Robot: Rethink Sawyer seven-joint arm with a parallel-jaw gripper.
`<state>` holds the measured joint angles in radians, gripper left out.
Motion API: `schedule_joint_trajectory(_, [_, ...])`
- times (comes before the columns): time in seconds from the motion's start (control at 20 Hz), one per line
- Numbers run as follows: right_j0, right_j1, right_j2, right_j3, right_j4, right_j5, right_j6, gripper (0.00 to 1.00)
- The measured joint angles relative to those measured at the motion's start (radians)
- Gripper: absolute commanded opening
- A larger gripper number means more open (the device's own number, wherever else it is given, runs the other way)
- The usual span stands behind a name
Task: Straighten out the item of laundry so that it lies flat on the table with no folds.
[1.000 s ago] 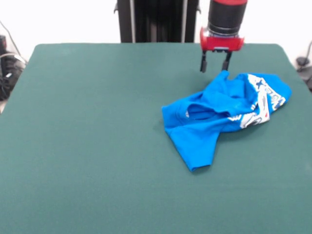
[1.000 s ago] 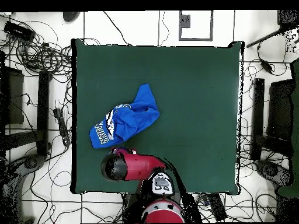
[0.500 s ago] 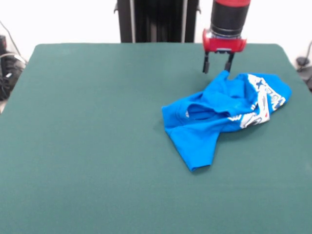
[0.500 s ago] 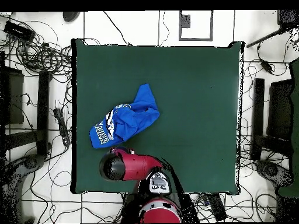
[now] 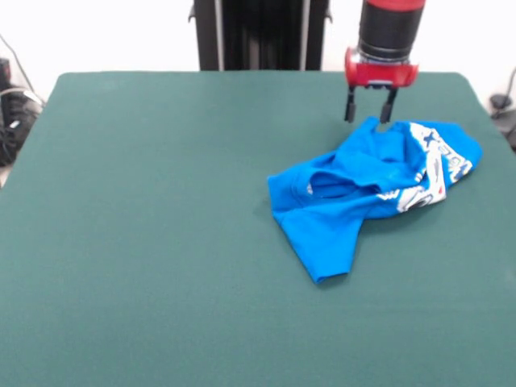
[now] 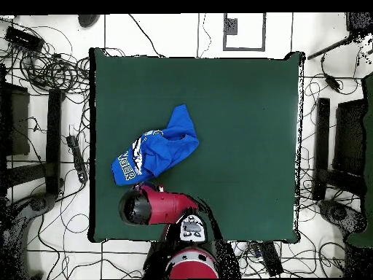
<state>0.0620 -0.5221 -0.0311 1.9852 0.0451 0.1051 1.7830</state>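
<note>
Arm comes down vertically; hand [image 5: 370, 112] points straight down, its two dark fingers apart and empty, just above the shirt's [image 5: 372, 185] far peak. Overhead view hides the hand under the red wrist but shows white block lettering. Shirt lies crumpled, folded over, near one side edge of the green felt surface [image 5: 145, 226].

red and black arm [image 5: 387, 32], red collar, dark end effector [image 5: 370, 107]

A robot lab: cables [image 6: 44, 69] litter the tiled floor [image 6: 167, 33].
</note>
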Motion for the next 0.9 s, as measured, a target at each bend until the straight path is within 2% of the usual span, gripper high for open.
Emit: schedule_joint_trajectory(0.9, [0.034, 0.002, -0.026, -0.015, 0.171, -0.008, 0.0, 1.0])
